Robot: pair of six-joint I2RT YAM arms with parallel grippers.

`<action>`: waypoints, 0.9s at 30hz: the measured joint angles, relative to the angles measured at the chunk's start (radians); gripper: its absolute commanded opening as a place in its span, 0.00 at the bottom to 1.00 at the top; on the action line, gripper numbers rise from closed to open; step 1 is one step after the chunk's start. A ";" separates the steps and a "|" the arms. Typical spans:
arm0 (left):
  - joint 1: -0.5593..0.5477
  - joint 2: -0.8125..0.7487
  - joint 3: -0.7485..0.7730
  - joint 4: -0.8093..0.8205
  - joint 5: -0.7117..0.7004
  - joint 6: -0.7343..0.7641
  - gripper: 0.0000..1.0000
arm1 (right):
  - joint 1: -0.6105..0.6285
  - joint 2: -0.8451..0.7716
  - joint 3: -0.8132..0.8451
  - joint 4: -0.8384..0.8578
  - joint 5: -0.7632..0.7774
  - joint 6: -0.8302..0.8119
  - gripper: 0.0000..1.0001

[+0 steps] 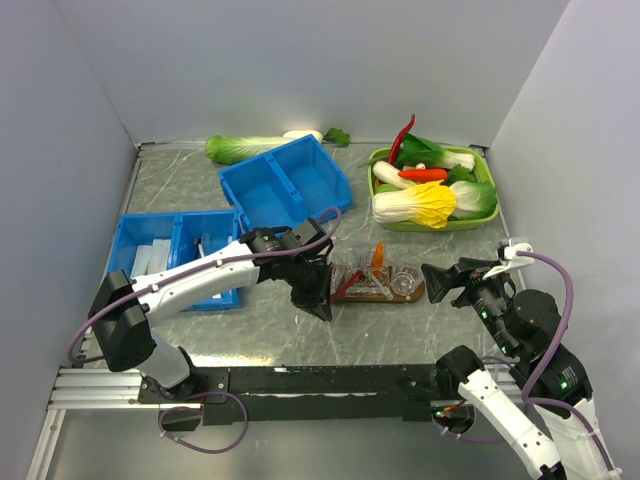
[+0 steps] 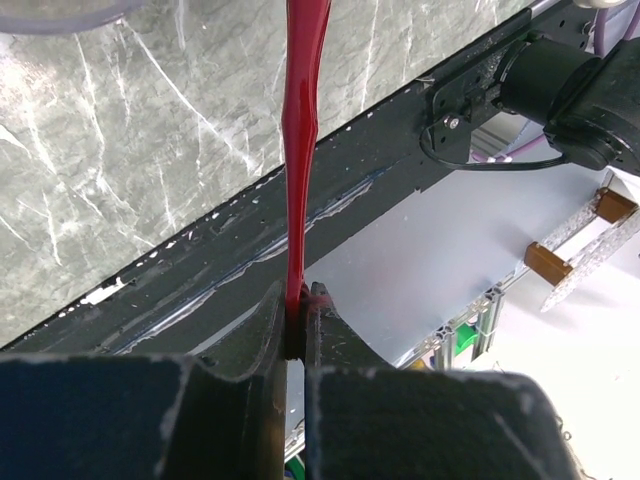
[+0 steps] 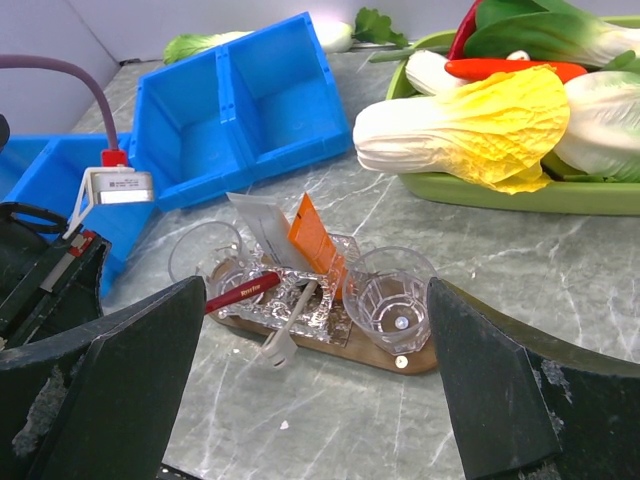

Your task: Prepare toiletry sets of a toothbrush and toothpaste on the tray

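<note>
left gripper (image 2: 297, 322) clamped on red brush (image 2: 300, 150) | right gripper (image 1: 433, 283) spread wide, near tray (image 3: 420, 360)

The red brush (image 3: 243, 291) handle bears white lettering, too small to read.

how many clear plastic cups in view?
2, on the dark-brown wooden tray: left clear plastic cup by the red brush, right cup empty. None looks hidden.
</note>
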 measured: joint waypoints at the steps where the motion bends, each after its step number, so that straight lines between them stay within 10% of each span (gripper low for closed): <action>1: 0.001 0.002 0.000 0.001 0.002 0.003 0.01 | 0.000 0.000 0.000 0.000 0.001 -0.001 0.99; 27: 0.029 0.069 0.050 0.005 0.019 0.027 0.01 | 0.000 0.000 -0.003 0.002 0.013 -0.013 0.99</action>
